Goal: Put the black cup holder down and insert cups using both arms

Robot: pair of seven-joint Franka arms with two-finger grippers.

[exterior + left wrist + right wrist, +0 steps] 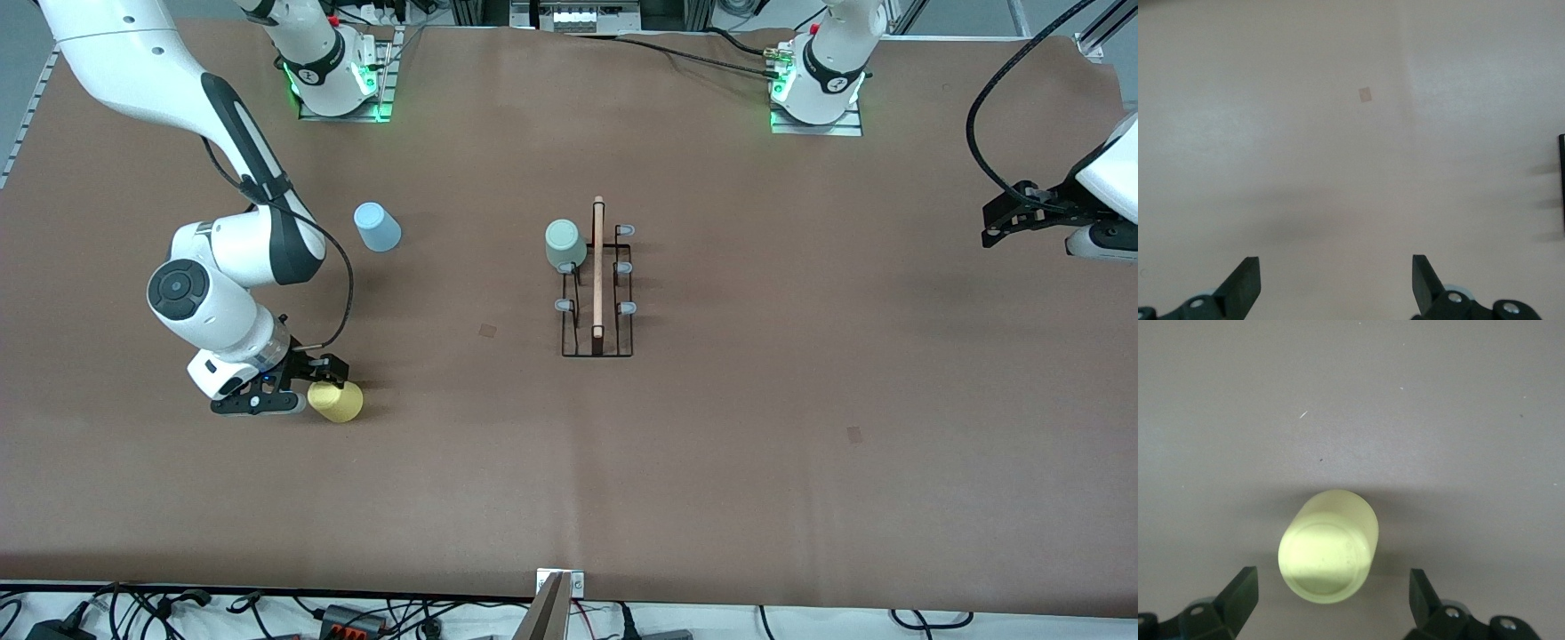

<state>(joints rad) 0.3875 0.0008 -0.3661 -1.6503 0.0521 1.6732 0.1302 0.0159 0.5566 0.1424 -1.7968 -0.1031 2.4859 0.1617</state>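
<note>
Two grippers face you, and both have their fingers spread wide with nothing between them. Your right gripper (307, 389) is down low toward the right arm's end of the table, beside the yellow cup (336, 402). In the right wrist view that yellow cup (1328, 545) stands mouth down with its base toward the camera, short of the fingertips (1241, 587) and between their lines, touched by neither.

Your left gripper (1003, 218) hangs over the brown table cover (800, 427) at the left arm's end, well apart from every cup; that arm waits. Its wrist view shows spread fingertips (1245, 275) over bare cover, with only a small pale square mark (1365, 94) and a sliver of the rack at the frame's edge.

The black cup holder (597, 338) stands at the middle of the table, its wooden rod handle (597, 267) running toward and away from the front camera between two rows of grey-blue tipped pegs (626, 308). The pale green cup (564, 245) sits upside down on the peg farthest from the front camera, on the side toward the right arm.

The light blue cup (377, 227) stands mouth down on the cover, farther from the front camera than the yellow cup, between the right arm's base and the holder.
</note>
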